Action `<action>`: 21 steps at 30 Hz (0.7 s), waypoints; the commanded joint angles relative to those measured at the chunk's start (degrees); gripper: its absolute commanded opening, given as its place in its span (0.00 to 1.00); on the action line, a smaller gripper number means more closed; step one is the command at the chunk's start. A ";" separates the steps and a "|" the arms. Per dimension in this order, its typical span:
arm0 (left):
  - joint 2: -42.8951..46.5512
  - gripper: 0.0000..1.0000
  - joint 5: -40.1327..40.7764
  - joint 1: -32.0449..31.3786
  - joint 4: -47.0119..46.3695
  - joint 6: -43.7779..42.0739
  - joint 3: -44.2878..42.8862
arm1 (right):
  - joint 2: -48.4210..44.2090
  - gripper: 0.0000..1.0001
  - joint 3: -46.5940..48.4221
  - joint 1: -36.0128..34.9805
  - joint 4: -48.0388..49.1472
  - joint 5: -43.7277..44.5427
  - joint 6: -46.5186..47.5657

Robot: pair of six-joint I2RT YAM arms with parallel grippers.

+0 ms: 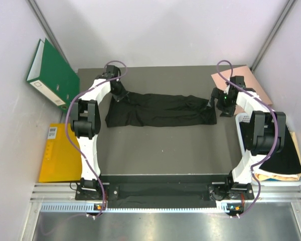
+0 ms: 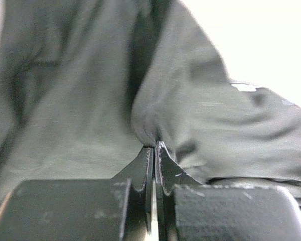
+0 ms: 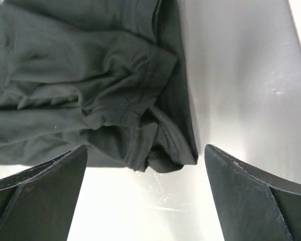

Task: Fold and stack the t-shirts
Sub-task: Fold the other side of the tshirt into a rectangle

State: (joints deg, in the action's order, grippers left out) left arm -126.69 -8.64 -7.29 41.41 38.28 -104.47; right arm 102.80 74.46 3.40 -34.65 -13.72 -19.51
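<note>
– bin (image 1: 242, 122) contents?
– dark t-shirt (image 1: 283, 158) over a cream t-shirt (image 1: 276, 176). left of the bin, on my surface (image 1: 165, 150), the long black t-shirt (image 1: 160, 109): left jaws clamped on it, right jaws apart.

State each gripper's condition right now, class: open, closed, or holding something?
Left gripper: closed, pinching a fold of the black t-shirt.
Right gripper: open, gripping nothing, poised over the t-shirt's end.
</note>
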 commanded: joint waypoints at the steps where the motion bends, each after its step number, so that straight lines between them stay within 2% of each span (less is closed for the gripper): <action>1: 4.27 0.00 -4.97 -0.27 -6.78 3.80 -5.12 | -3.75 1.00 -0.98 0.12 2.84 -3.68 0.61; 4: 1.54 0.00 -5.94 -0.18 -6.78 6.62 -7.94 | -3.58 0.99 -1.07 0.12 2.05 -5.18 1.05; 7: 0.22 0.01 -8.40 0.43 -9.93 10.66 -6.81 | -4.01 0.96 -1.86 0.12 1.17 -6.67 1.40; 8: 0.83 0.03 -12.50 1.04 -12.90 12.06 -5.41 | -4.28 0.94 -2.55 0.12 0.99 -7.37 1.75; 9: 1.44 0.17 -14.19 1.31 -20.50 15.73 -0.79 | -5.06 0.93 -3.00 0.12 0.64 -7.55 1.84; 12: 2.59 0.61 -20.44 2.28 -34.24 23.82 6.35 | -6.82 0.91 -5.02 0.12 0.73 -8.34 1.84; 13: 2.33 0.79 -21.14 2.37 -34.55 24.20 6.29 | -7.09 0.91 -5.46 0.12 0.64 -8.69 2.02; 17: 2.67 0.99 -23.08 2.46 -34.89 22.19 5.59 | -9.02 0.90 -6.87 0.12 -0.06 -9.31 2.45; 21: 4.35 0.99 -25.89 2.81 -33.24 18.34 4.54 | -11.39 0.89 -5.64 -0.23 -0.85 -8.53 4.03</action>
State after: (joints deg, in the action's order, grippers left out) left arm -126.69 -29.63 -4.67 12.93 58.76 -98.24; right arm 96.29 67.48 3.40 -35.59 -21.61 -17.85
